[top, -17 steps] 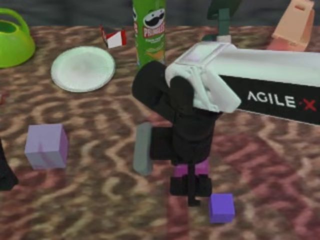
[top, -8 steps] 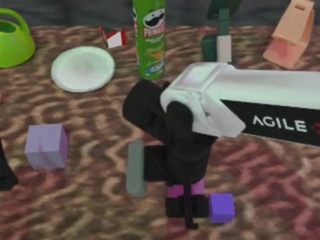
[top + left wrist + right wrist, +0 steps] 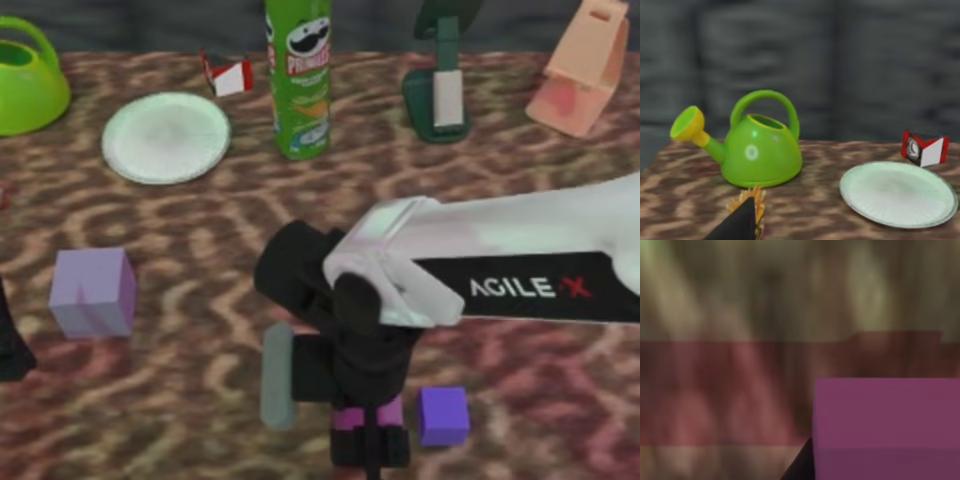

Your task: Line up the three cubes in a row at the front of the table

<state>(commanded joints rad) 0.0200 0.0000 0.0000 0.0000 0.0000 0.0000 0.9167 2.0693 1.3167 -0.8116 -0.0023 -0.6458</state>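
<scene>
My right gripper (image 3: 370, 438) is shut on the magenta-pink cube (image 3: 367, 414), low over the table (image 3: 200, 400) near its front edge, just left of the small violet cube (image 3: 443, 415). The gap between those two cubes is narrow. In the right wrist view the magenta cube (image 3: 885, 425) fills the lower right, with one dark finger (image 3: 801, 467) against its side. The large pale lavender cube (image 3: 93, 292) rests alone at the left. My left arm (image 3: 10, 345) stays parked at the left edge, and only one dark fingertip (image 3: 740, 222) shows in its wrist view.
Along the back stand a green watering can (image 3: 25, 85), a white plate (image 3: 166, 137), a small red-and-white box (image 3: 228, 75), a green crisps can (image 3: 298, 80), a dark green stand (image 3: 440, 95) and a peach-coloured object (image 3: 585, 70).
My right arm has carried the magenta cube towards the front edge, and it now sits level with the violet cube. The lavender and violet cubes have not moved.
</scene>
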